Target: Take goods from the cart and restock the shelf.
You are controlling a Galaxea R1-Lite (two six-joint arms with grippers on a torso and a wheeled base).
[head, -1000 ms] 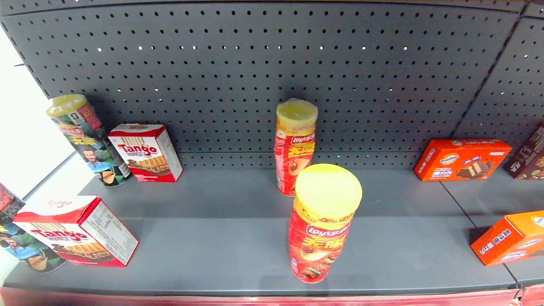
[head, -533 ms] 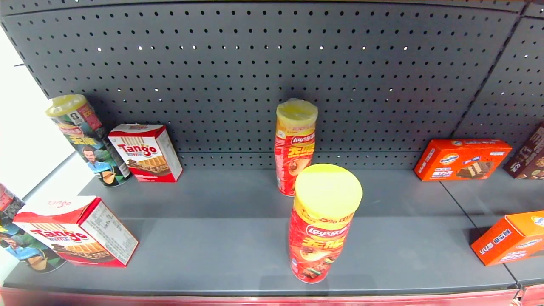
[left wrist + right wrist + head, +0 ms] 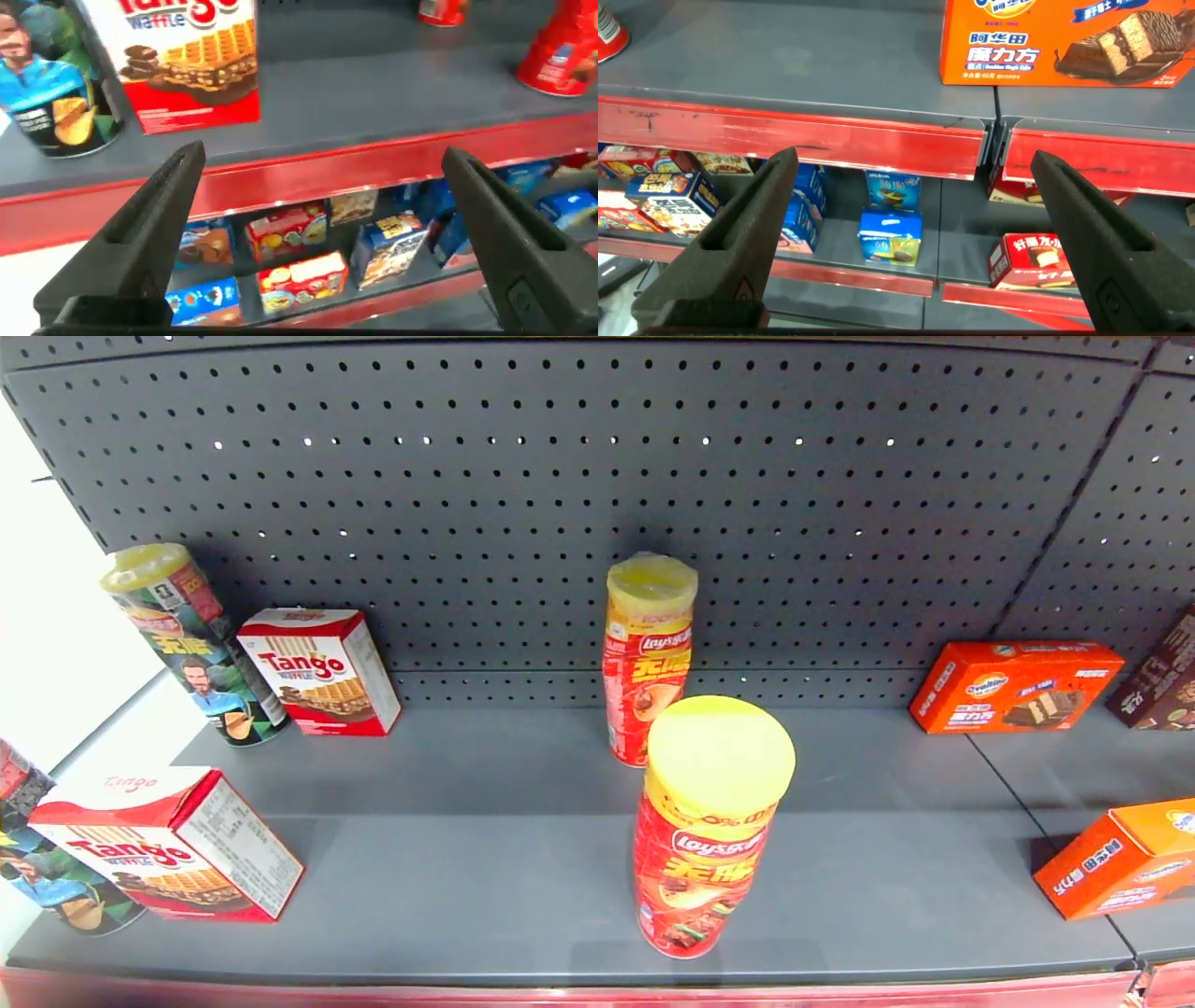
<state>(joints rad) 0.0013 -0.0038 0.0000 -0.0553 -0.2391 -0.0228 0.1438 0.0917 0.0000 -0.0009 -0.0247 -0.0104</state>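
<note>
Left gripper (image 3: 322,154): I am holding it with the fingers spread wide and nothing between them, hovering just in front of the red front edge of the shelf (image 3: 523,896) towards its left end. It is facing the front wafer box (image 3: 159,849) and the blue-green can (image 3: 47,887) sitting at the front-left corner. Right gripper (image 3: 913,157): I am keeping it spread too, carrying nothing, hovering before the front edge towards the right end, where the front orange box (image 3: 1120,859) is lying. Goods on the shelf: the front red chip can (image 3: 705,840) is standing upright near the middle of the front edge, and the rear red chip can (image 3: 647,663) is standing behind it against the back panel. A second wafer box (image 3: 322,670) and another can (image 3: 191,644) are sitting side by side at the rear-left corner, and the rear orange box (image 3: 1013,686) is lying at the rear right
</note>
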